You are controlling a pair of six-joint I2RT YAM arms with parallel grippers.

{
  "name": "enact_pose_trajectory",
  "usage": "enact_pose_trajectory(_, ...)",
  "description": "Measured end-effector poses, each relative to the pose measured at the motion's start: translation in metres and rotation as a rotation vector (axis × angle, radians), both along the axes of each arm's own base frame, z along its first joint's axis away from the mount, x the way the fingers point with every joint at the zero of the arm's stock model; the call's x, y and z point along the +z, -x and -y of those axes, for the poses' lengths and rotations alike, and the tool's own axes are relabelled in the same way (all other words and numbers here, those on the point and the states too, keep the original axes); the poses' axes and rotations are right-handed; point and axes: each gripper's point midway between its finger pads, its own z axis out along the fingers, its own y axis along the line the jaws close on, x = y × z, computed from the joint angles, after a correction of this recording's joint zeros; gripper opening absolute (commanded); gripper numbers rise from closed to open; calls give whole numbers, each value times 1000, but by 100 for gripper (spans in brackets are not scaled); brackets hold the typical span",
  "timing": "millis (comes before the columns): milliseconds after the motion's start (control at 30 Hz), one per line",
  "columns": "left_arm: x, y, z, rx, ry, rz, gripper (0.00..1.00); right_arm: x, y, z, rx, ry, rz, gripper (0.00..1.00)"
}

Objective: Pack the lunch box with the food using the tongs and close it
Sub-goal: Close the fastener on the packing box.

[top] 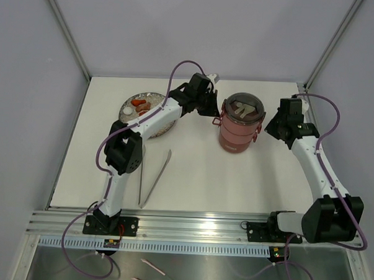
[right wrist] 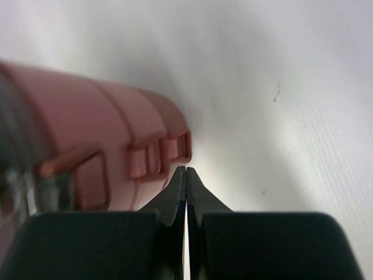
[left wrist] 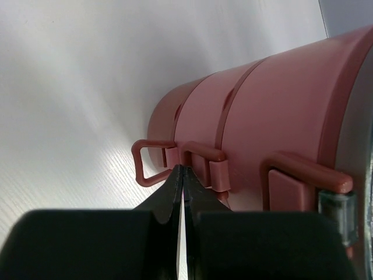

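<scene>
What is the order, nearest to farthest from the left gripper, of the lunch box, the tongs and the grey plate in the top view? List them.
1. Lunch box: right beside the left gripper, on its right.
2. Grey plate: off to its left, partly under the left arm.
3. Tongs: toward the near edge. They are only slightly farther than the plate, almost too close to call.

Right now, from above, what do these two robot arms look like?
The left arm and right arm match: white tube-like links, chunky black joints, and a purple cable looping along each. The left gripper and right gripper each have two black fingers tapering to narrow tips. Black bases bolt onto a silvery rail.
</scene>
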Motion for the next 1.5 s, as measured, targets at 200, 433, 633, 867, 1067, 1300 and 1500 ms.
enact_pose_trajectory(200, -4, 1, -5, 1, -15, -13, 0, -15, -15, 28, -84, -7, -64, 0)
enact_pose_trajectory(433, -4, 2, -4, -9, -8, -19, 0, -43, -30, 12, -14, -77, -137, 0)
enact_pose_trajectory(633, -17, 5, 1, -26, -1, -57, 0, -56, -35, -11, 61, -121, -177, 0)
enact_pose_trajectory(867, -35, 1, -1, -6, -20, -92, 0, -58, -36, -26, 99, -113, -184, 0)
enact_pose_trajectory(1067, -36, 1, -3, -7, -31, -89, 0, -59, -36, -24, 92, -101, -185, 0)
enact_pose_trajectory(1300, -39, 0, -17, 2, -41, -82, 0, -52, -27, -20, 83, -101, -146, 0)
enact_pose_trajectory(1500, -36, -25, -54, 80, -37, -86, 0, -46, -16, -15, 73, -104, -125, 0)
